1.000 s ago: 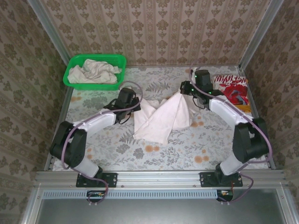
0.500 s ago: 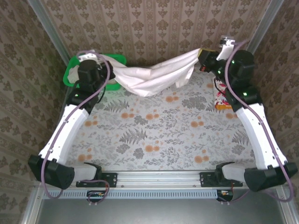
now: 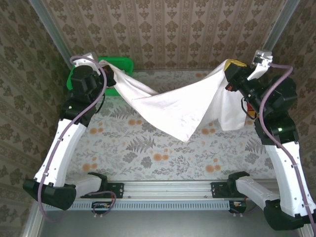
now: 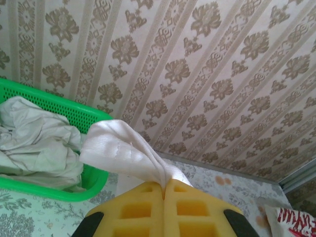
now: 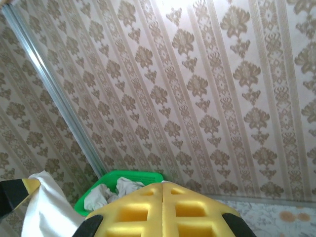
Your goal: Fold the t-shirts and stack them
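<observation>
An off-white t-shirt [image 3: 182, 106] hangs in the air, stretched between both raised arms and sagging to a low point over the table's middle. My left gripper [image 3: 109, 74] is shut on its left end; in the left wrist view the yellow pads [image 4: 163, 183] pinch a bunched white fold [image 4: 123, 148]. At the right end my right gripper [image 3: 229, 70] is shut on the cloth. In the right wrist view its jaws [image 5: 162, 185] press together, and the shirt [image 5: 42, 210] hangs at the lower left. A folded red-and-white t-shirt [image 4: 292, 220] lies at the table's right.
A green mesh basket [image 4: 74, 111] with crumpled off-white t-shirts [image 4: 34, 143] stands at the back left corner, partly behind the left arm [image 3: 79, 94]. The floral table [image 3: 148, 153] lies under the hanging shirt. Patterned walls close in the back and both sides.
The shirt went from lying on the table to hanging between both raised grippers. Over the last half second the arms spread it wider and it came forward and lower.
</observation>
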`<state>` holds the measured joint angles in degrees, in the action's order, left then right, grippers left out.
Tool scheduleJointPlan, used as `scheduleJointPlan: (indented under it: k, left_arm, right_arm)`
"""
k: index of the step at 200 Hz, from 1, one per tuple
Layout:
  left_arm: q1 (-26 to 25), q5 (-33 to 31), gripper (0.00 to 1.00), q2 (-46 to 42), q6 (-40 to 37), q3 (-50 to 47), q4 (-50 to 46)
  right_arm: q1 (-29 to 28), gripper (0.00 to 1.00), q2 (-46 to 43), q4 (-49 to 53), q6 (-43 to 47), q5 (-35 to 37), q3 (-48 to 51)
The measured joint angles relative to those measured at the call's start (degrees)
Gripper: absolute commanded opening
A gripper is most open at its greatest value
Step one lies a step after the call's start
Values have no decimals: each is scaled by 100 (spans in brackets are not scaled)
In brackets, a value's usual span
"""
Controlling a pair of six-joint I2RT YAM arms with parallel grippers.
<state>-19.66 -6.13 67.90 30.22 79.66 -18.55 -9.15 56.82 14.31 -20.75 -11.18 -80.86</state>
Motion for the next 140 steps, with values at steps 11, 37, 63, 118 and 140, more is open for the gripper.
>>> scheduleJointPlan:
  k: [11,37,63,118,140]
  left_arm:
    - [13,35,0,166,15,9,-7]
    - [116,146,0,706,20,85,-87]
    - [262,278,0,1121,22,326,-304]
    - [380,339,0,828,66,219,-216]
    - [400,374,16,431,243,-444,-94]
  right_arm:
    - [0,0,227,24,-9,-4,0]
    - [17,0,960,122,-44,-133,-79]
    - [44,0,1569,326,-46,-291,-332]
    - [120,0,1408,245,-44,-382,-216]
    - [247,19,994,136,-46,-271,605]
